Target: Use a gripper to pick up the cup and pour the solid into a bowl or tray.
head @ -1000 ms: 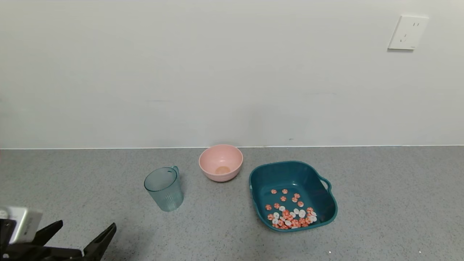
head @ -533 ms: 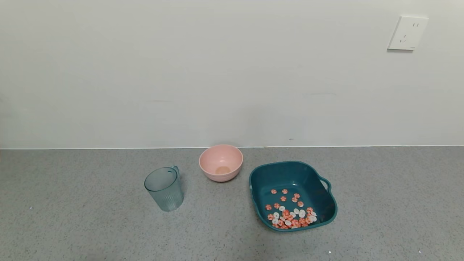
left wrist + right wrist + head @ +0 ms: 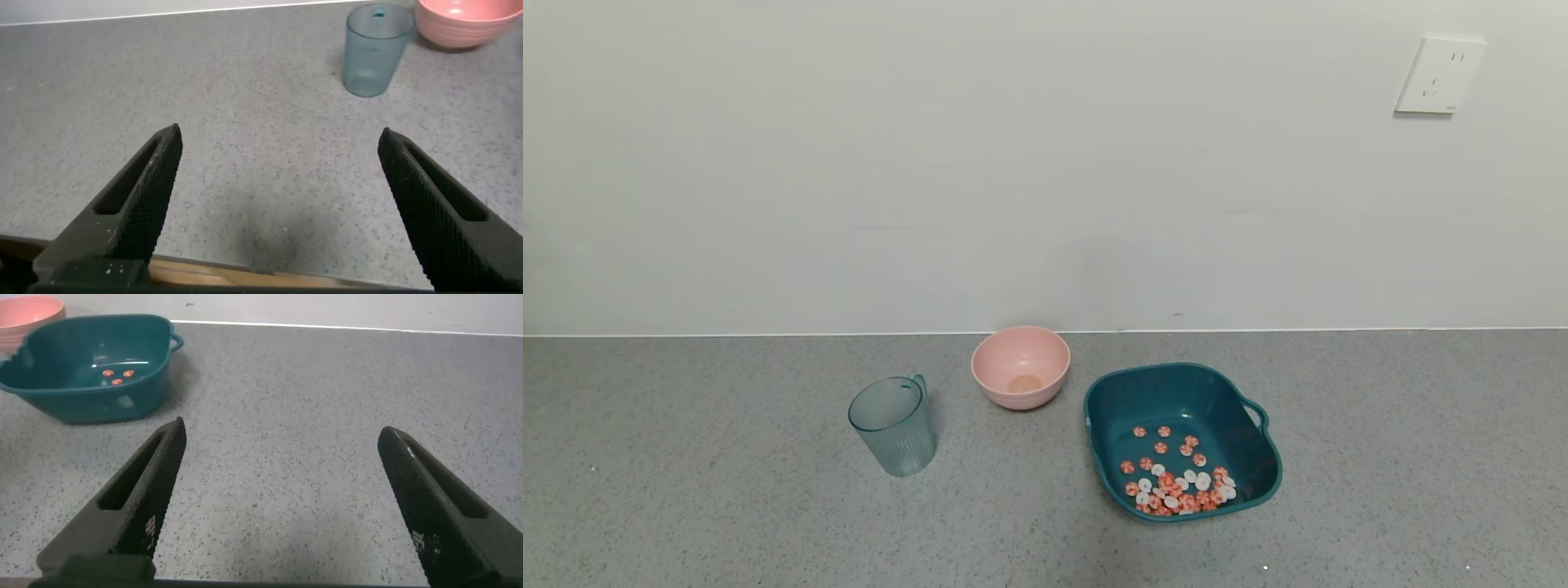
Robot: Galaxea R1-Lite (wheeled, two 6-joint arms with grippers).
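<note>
My left gripper [image 3: 278, 212] hangs high over the near edge of the grey speckled counter [image 3: 719, 506], jaws spread wide with nothing between them — only bare countertop shows in the gap. My right gripper [image 3: 282, 510] sits the same way on the other side, jaws wide apart and empty, high over the counter. Neither gripper appears in the head view.

The cup [image 3: 892, 425], translucent blue-green with ribbed sides, stands upright on the counter left of centre, its small handle turned to the back right. It looks empty. From my left wrist it shows ahead of the open jaws and well apart from them [image 3: 374, 51], with the pink bowl [image 3: 458, 20] just beyond it.

That pink bowl [image 3: 1020, 367] stands near the wall, between the cup and the tray and set a little farther back; a faint orange patch shows at its bottom, and I cannot tell what it is.

The dark teal tray [image 3: 1258, 474] sits right of centre, its loop handle on the side away from the cup. The solid [image 3: 1178, 482] — small orange-red and white discs — lies inside it, bunched toward the near wall with a few scattered toward the middle. From my right wrist the tray [image 3: 49, 396] is well ahead of the jaws, and only a few orange pieces [image 3: 117, 374] show over its rim.

A white wall socket [image 3: 1439, 75] is mounted high on the right.
</note>
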